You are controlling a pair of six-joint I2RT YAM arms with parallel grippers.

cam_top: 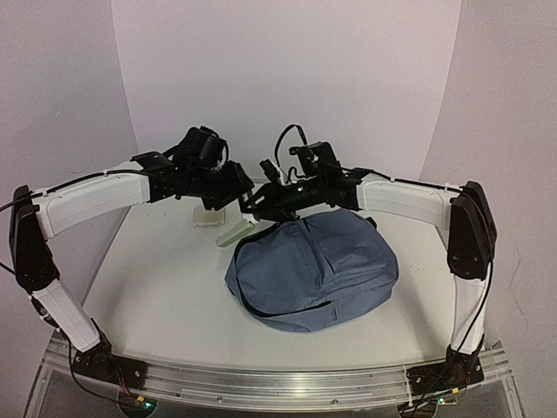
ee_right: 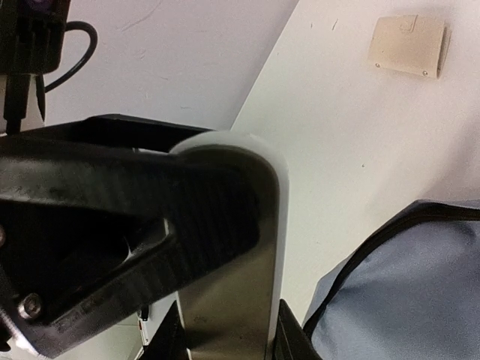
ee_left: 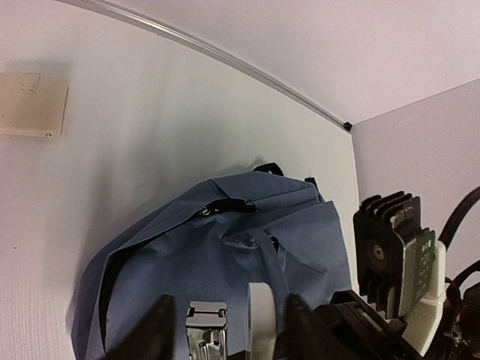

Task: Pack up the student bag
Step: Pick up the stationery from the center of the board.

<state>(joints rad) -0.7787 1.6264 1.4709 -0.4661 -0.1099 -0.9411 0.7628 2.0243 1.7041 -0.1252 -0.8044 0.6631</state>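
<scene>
While the left end effector (ee_left: 226,334) gapes, the right end effector (ee_right: 225,341) clamps a half-hidden white object (ee_right: 229,296).

Blue-grey soft fabric backpack (cam_top: 313,266), centre right: matt woven cloth, creased, with black webbing straps and a small shiny metal ring. White long stapler-like tool (ee_right: 229,300), lower centre: smooth white plastic rim, dull brushed-metal face. Beige flat rectangular pouch (ee_left: 30,105), upper left: matt, faintly grained. White table (cam_top: 148,296): smooth, matt. Silver rail (cam_top: 278,379), bottom edge: ridged bare metal, slight sheen.
</scene>
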